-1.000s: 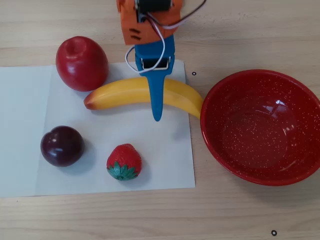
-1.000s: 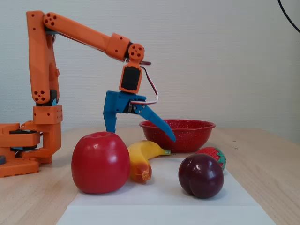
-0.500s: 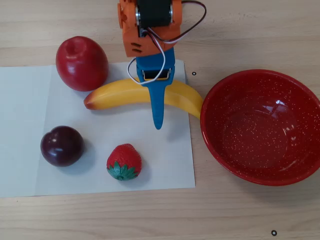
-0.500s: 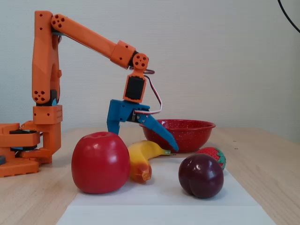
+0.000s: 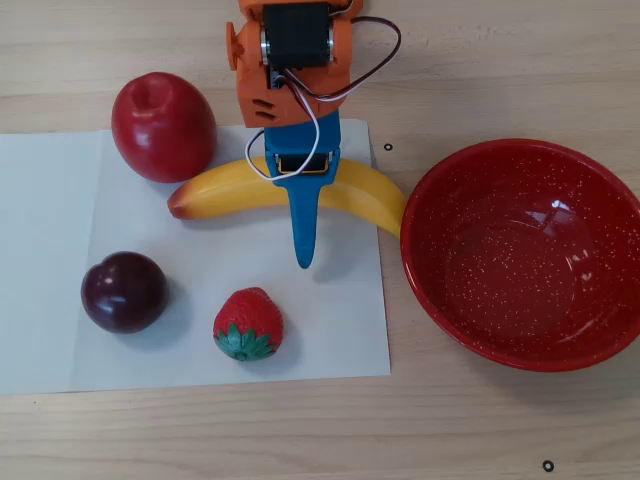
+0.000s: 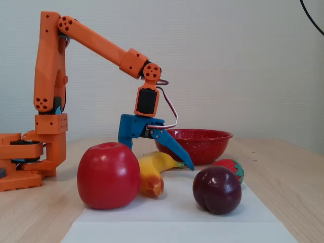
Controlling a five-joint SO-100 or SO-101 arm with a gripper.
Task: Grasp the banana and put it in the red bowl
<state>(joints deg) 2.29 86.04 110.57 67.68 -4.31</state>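
Bowl: we see the large round red enamel bowl with white speckles (image 5: 520,255) on the bare wooden table (image 5: 500,70) at the right of the overhead view; its glossy inside holds nothing but a reflection of light.
Bowl from the side: in the fixed view we find the red bowl (image 6: 195,144) behind the fruit, beyond the gripper.
Paper: we note a white paper sheet (image 5: 50,250) lying flat on the table, its right edge close to the bowl's rim.
Banana: the long curved glossy yellow plastic banana (image 5: 225,190) lies on the sheet, its reddish-orange tip towards the left of the overhead view, its other end just beside the bowl's rim and outside it.
Gripper: we see the blue two-finger gripper (image 6: 161,152) of the orange arm (image 6: 91,40) standing wide open over the banana's middle, one long finger (image 5: 302,225) reaching past it towards the near edge, the other behind it.
Contact: we cannot tell whether the fingers touch the banana.
Other fruit: we count a glossy red apple (image 5: 163,127), a dark purple plum (image 5: 124,291) and a red plastic strawberry with green leaves (image 5: 248,323), all outside the bowl.
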